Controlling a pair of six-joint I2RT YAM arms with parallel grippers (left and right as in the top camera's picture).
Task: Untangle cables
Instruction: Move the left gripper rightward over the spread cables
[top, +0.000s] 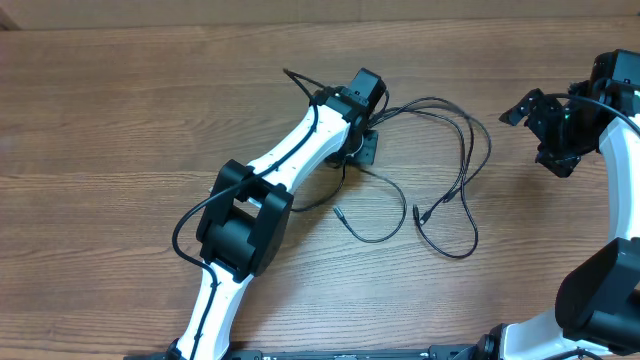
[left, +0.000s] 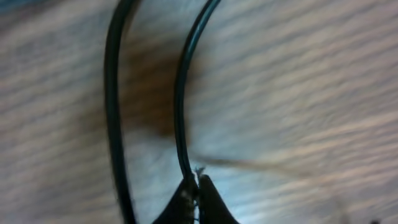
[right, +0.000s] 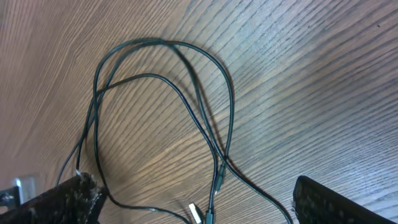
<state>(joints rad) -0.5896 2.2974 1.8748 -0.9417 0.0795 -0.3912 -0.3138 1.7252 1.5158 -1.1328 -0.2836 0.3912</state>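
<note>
**Left fingers closed on one cable strand; right fingers spread wide**

Overhead and both wrist views. The left fingers are pressed together at their tips, pinching a single black strand of the cables. In the left wrist view this strand rises in a curve from the tips. A second strand runs alongside it, apart from the fingers. That view is blurred, so finer detail of the grip cannot be read.

The right fingers stand wide apart and hold nothing, hanging over the wood-grain desk. In the right wrist view, several overlapping loops lie on the desk ahead of and between these fingers. One strand passes close by the finger at the picture's left edge; whether it touches cannot be judged. A silver tip shows in the gap between the two fingers.

Seen from overhead, the cables spread in loose, crossing loops from the left fingers toward the right fingers, most of them nearer the left pair. Two plug ends rest on the desk beside the left fingers, touching neither pair.
</note>
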